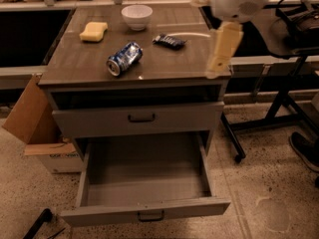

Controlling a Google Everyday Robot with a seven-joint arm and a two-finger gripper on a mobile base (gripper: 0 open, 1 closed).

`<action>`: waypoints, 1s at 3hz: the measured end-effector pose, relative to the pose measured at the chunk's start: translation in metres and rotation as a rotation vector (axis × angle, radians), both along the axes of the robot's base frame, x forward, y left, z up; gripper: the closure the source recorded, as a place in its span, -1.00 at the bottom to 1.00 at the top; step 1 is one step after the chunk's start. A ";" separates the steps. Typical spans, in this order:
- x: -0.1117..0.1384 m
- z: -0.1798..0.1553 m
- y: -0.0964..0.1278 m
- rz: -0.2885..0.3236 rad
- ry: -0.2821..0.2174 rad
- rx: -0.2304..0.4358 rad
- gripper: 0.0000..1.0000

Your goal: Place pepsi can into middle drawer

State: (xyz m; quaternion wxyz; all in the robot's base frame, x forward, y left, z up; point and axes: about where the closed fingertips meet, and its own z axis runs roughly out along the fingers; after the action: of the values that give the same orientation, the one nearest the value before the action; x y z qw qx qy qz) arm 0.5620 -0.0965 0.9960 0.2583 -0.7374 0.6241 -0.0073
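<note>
The pepsi can lies on its side on the cabinet top, with a white bowl at its 12 o'clock, a yellow sponge at 10 o'clock and a dark packet at 2 o'clock. The gripper hangs at the can's 3 o'clock, over the top's right edge. Below, the middle drawer stands pulled out
</note>
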 end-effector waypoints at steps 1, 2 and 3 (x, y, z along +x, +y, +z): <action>0.016 -0.003 0.038 0.096 -0.002 0.014 -1.00; 0.017 -0.003 0.040 0.100 -0.004 0.015 -1.00; 0.027 -0.007 0.050 0.130 -0.017 0.037 -1.00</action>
State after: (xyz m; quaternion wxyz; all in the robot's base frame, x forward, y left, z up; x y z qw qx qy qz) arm 0.5888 -0.0461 0.9886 0.2771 -0.7714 0.5727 0.0146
